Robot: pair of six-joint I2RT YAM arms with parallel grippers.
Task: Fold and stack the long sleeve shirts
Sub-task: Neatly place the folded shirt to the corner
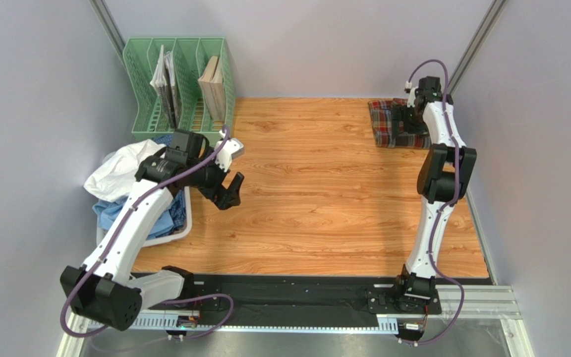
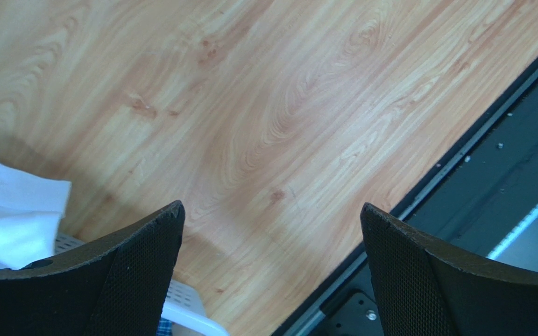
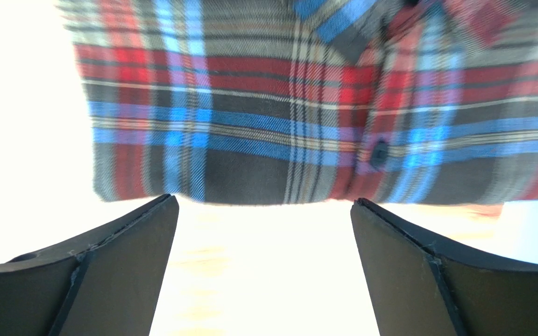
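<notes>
Fingers of the right end effector (image 3: pixel 265 203) are spread wide, nothing held; folded tartan shirt (image 3: pixel 286 119) lies just ahead, buttons up. Fold could be pulled open if only the top layer is pinched. Left wrist: left end effector (image 2: pixel 272 206) wide, empty, over bare surface (image 2: pixel 286 105). Top view: tartan shirt is parked far right; white shirt (image 1: pixel 121 167) and light blue shirt (image 1: pixel 113 212) are heaped at the basket (image 1: pixel 180 227), could be dragged out together.

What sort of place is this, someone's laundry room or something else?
Probably a robot test cell, not a home: two arms bolted to a rail at a wooden table, plain grey walls enclosing it, and a staged green file rack.
</notes>
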